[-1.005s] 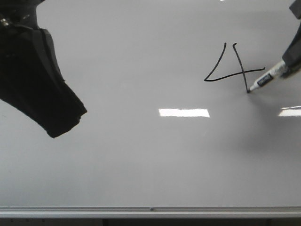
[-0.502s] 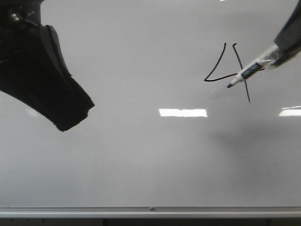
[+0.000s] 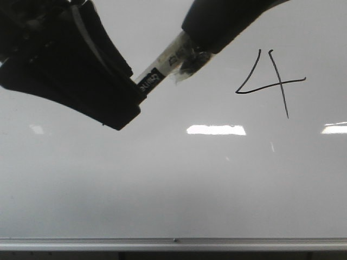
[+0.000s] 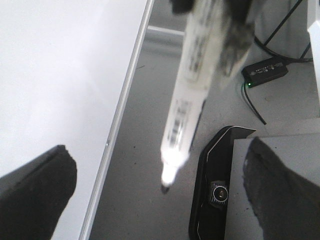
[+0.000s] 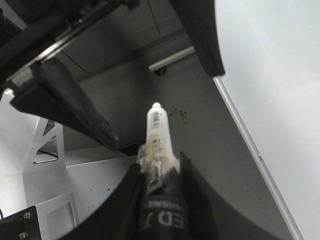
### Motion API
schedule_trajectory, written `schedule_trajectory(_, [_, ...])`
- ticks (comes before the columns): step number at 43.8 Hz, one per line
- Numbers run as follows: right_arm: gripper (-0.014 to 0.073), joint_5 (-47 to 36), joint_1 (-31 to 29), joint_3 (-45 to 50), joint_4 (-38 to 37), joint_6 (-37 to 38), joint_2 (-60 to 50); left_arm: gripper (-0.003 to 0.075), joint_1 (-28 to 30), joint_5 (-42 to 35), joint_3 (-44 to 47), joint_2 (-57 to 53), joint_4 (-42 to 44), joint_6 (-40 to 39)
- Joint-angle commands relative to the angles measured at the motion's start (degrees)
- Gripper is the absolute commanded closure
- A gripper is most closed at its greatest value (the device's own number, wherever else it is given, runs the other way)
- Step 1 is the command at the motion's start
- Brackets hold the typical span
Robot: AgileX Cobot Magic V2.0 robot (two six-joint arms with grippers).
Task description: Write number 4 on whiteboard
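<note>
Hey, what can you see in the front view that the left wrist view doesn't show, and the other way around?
Only the front view shows the number 4, finished in black on the whiteboard, and the right gripper holding the marker by its body. Only the left wrist view shows the marker's tip pointing off the board, plus a black box with a green light and cables on the floor. Both show the whiteboard, its metal frame rail and the marker reaching between the left jaws.
</note>
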Motion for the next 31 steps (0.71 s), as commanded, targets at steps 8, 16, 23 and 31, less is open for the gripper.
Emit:
schedule_trajectory(8, [0.0655, -2.1, 0.8, -2.5, 3.7, -0.9, -1.3, 0.0239, -0.4, -1.1, -1.7, -1.6, -5.8, 2.2])
schedule_trajectory(16, [0.0655, -2.2, 0.8, -2.5, 4.8, -0.9, -1.3, 0.0381, -0.4, -1.0, -1.7, -1.6, -8.3, 2.2])
schedule_trajectory(23, [0.0655, -2.5, 0.8, -2.5, 5.4, -0.9, -1.3, 0.0535, -0.4, 0.0, -1.7, -1.6, -9.6, 2.2])
schedule_trajectory(31, [0.0653, -4.0, 0.8, -2.5, 6.2, -0.9, -1.3, 0.0739, -0.4, 1.8, -1.7, -1.6, -9.6, 2.3])
